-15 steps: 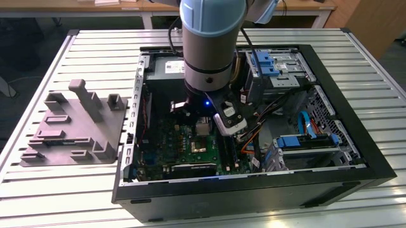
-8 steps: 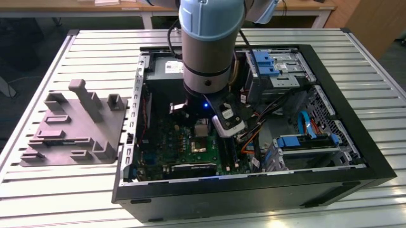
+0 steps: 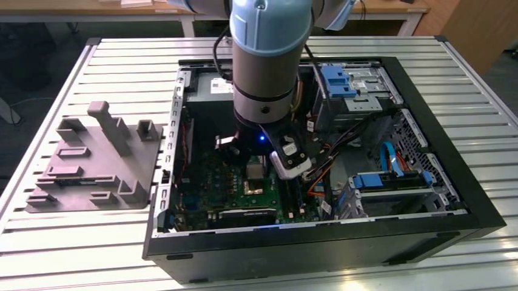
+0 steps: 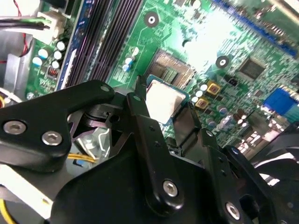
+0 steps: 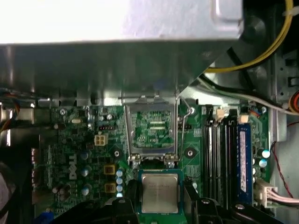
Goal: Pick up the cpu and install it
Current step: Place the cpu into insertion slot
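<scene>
The cpu point(image 4: 164, 99), a small flat square chip with a pale silvery top, sits between the black fingers of my gripper point(image 4: 162, 112), which is shut on it. In the second wrist view the chip hangs just over the near edge of the dark open socket point(image 4: 171, 69) on the green motherboard point(image 4: 233, 42). In the first wrist view the cpu point(image 5: 160, 190) is flanked by a finger point(image 5: 131, 192) on each side, with the socket's metal frame point(image 5: 152, 130) standing open just beyond it. In the exterior view the gripper point(image 3: 257, 173) reaches down inside the open computer case point(image 3: 453, 182) over the board.
A grey plastic fixture point(image 3: 93, 163) with posts and slots lies on the slatted table point(image 3: 81, 254) at the exterior view's left. Memory slots point(image 5: 223, 158), loose cables point(image 5: 252, 100) and blue-tabbed drive bays point(image 3: 340, 82) crowd the case around the socket.
</scene>
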Controlling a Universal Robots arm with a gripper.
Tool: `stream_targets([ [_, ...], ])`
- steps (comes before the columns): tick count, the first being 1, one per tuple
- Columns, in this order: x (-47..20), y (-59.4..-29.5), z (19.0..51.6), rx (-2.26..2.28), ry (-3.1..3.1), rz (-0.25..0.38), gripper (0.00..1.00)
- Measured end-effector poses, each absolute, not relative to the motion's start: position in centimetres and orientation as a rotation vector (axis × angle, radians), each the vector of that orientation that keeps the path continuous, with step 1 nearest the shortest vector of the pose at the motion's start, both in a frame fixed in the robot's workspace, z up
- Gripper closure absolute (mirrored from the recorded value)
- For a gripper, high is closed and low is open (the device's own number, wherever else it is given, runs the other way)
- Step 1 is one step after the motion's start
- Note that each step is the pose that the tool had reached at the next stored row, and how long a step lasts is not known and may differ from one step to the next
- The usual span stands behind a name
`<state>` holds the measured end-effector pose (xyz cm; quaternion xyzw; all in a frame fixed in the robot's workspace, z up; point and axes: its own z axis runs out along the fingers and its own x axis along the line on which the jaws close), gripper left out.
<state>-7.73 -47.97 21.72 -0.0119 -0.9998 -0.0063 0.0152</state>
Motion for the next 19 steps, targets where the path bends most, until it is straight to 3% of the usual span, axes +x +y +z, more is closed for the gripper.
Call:
stream_targets([
  [19, -7.79, -48.55, 20.67, 0.03, -3.11, -0.016, 0.53],
])
